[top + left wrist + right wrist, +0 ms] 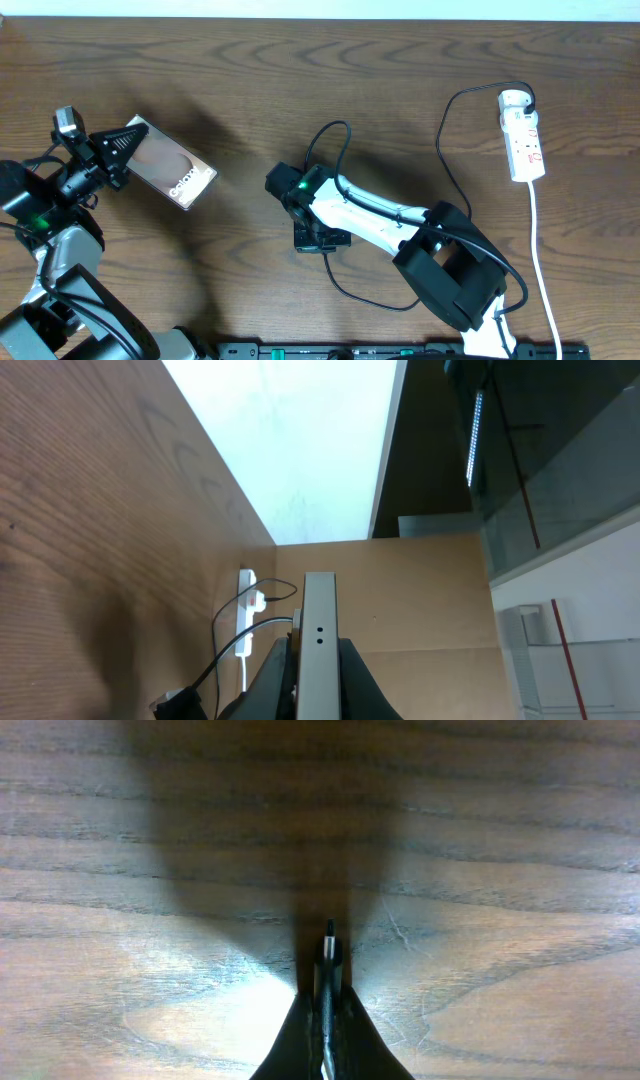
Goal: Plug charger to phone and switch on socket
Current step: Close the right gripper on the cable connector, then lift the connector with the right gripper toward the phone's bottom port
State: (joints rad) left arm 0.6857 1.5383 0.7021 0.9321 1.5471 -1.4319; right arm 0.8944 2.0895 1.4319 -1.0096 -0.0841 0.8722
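The phone (172, 166) is tilted up off the wooden table at the left, and my left gripper (122, 148) is shut on its far end. In the left wrist view the phone (319, 650) shows edge-on, clamped in my left gripper (318, 648). The charger cable (345, 128) loops from its round white adapter (514, 100) in the socket (525, 140) across to mid-table. There my right gripper (279, 183) is shut on the charger. In the right wrist view the small plug tip (329, 934) sticks out past my right gripper (329, 988), just above the wood.
The socket's white cord (541, 250) runs down the right side to the front edge. Slack black cable (360, 300) curls under the right arm. The socket (246, 612) and black cable (226, 622) also show far off in the left wrist view.
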